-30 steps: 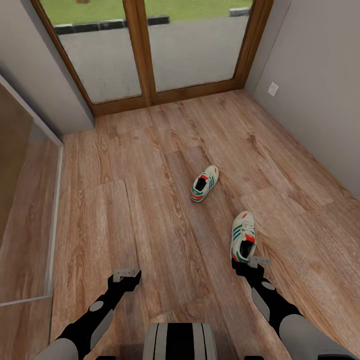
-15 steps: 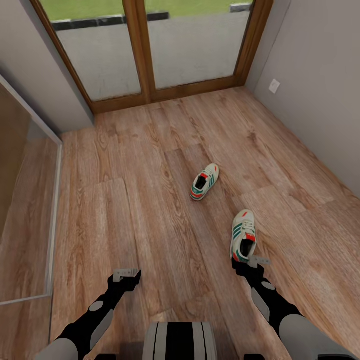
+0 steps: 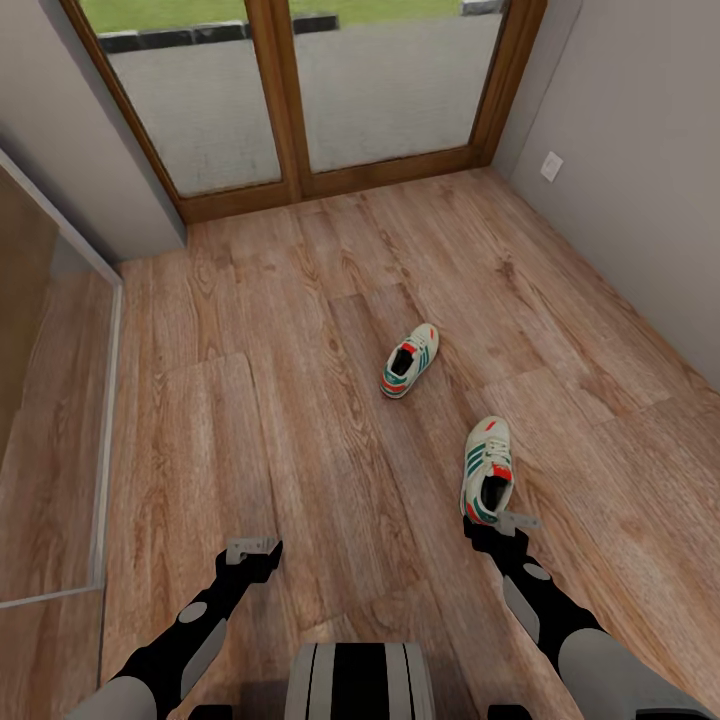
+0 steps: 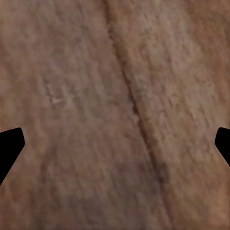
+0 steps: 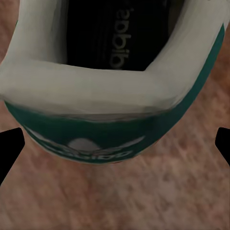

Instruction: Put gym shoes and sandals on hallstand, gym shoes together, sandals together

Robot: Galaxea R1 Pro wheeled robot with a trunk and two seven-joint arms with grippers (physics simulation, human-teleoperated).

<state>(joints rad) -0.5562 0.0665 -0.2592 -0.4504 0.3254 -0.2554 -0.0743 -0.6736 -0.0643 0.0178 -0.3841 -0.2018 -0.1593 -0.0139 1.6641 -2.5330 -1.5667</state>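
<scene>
Two white gym shoes with green stripes lie apart on the wood-plank corridor floor [image 3: 250,400]. The farther gym shoe [image 3: 409,361] is near the middle of the room. The nearer gym shoe [image 3: 487,470] lies with its heel toward me. My right gripper [image 3: 508,522] hovers just behind that heel, open, with nothing between its fingers. In the right wrist view the green heel [image 5: 115,96] sits close between the spread dark fingertips [image 5: 9,148]. My left gripper [image 3: 252,548] hangs open over bare floor [image 4: 115,115]. The sandals and the hallstand are out of view.
A glass door in a wooden frame [image 3: 285,110] closes the far end. A grey wall with a socket [image 3: 551,165] runs along the right. A framed mirror-like panel [image 3: 60,420] lines the left side. My trunk [image 3: 360,680] is at the bottom.
The whole picture has shifted slightly, so the camera moved. Both shoes lie as before and both arms hold their pose.
</scene>
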